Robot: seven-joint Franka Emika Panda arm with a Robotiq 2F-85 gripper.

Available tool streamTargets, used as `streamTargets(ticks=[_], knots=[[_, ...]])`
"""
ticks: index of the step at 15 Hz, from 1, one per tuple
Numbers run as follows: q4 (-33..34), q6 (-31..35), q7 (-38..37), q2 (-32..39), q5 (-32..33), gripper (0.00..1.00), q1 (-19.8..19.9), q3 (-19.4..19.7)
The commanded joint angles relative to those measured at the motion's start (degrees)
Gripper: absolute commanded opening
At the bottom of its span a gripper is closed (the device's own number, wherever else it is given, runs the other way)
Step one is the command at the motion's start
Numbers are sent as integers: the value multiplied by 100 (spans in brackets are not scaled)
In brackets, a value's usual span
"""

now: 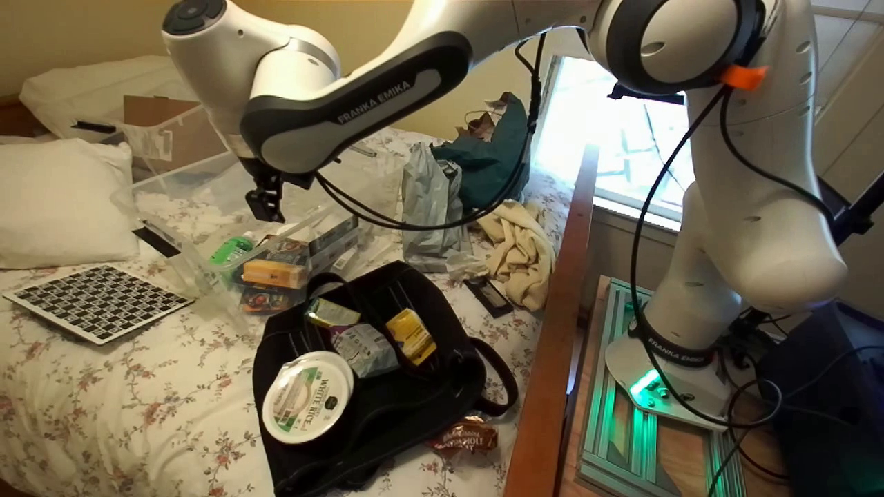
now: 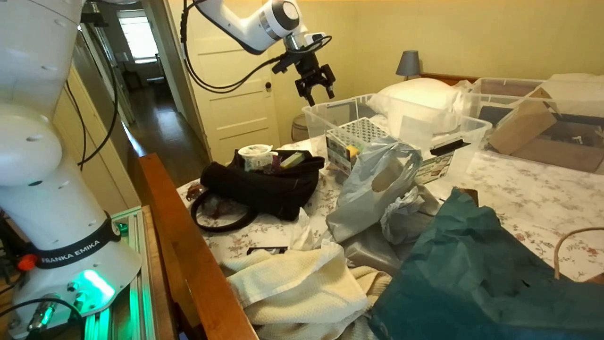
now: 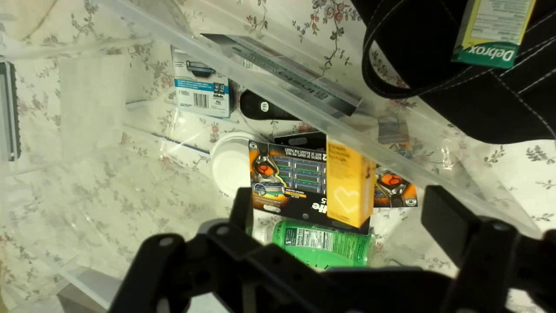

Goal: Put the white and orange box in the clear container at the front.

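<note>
Jaws spread wide, the gripper (image 2: 321, 97) hangs over the clear container (image 3: 304, 112). Inside it, the orange box (image 3: 345, 184) lies on top of a black razor pack (image 3: 284, 178). In an exterior view, a green bottle (image 1: 233, 250) is left of the box, and a black bag (image 1: 407, 404) is nearer, to the right.

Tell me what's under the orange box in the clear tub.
In the wrist view, a black razor pack sticks out from under the orange box. The stretch beneath the box, and anything else there, is covered.
</note>
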State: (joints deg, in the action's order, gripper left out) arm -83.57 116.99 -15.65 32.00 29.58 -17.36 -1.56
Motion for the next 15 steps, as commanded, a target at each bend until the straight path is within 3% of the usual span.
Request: streamTargets(ticks=[1, 6, 11, 12, 15], knots=[[390, -138, 86, 218, -80, 100, -33, 90], [173, -708, 205, 24, -689, 100, 97, -53], [-424, -613, 362, -386, -1068, 100, 150, -153], [-4, -603, 257, -46, -882, 100, 69, -58], [-33, -603, 253, -70, -886, 100, 67, -60]])
